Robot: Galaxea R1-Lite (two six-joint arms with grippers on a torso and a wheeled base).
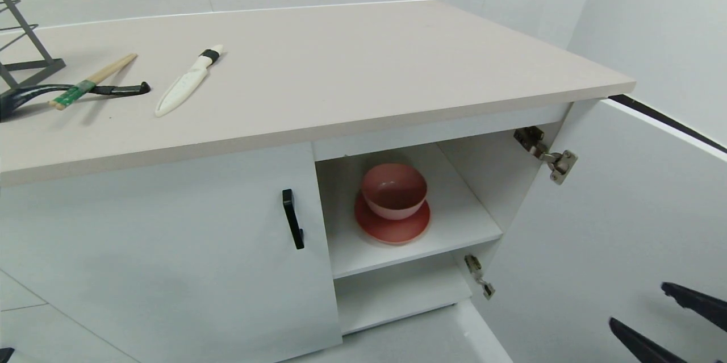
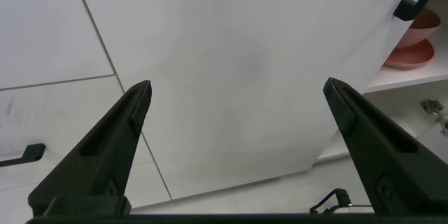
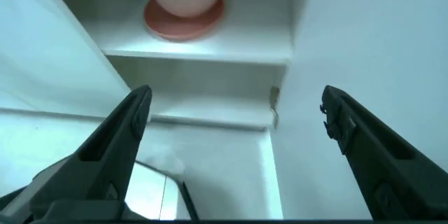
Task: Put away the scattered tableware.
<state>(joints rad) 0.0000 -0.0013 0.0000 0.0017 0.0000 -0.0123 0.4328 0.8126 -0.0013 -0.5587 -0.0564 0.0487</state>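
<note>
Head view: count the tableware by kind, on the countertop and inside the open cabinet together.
Pink bowl: 1
Red plate: 1
White knife: 1
Wooden chopsticks, one set: 1
Black-handled utensil: 1
Total: 5

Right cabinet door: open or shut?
Open. The right door is swung out, its hinge exposed, and the pink bowl on the red plate shows on the shelf inside.

Pink round bowl (image 1: 393, 188) upright on red round plate (image 1: 397, 231), frame centre, on upper cabinet shelf (image 1: 460, 218), white black-banded knife (image 1: 187, 82), green-wrapped wooden chopsticks (image 1: 93, 82) crossing black utensil handle (image 1: 120, 90), flat, upper left.
</note>
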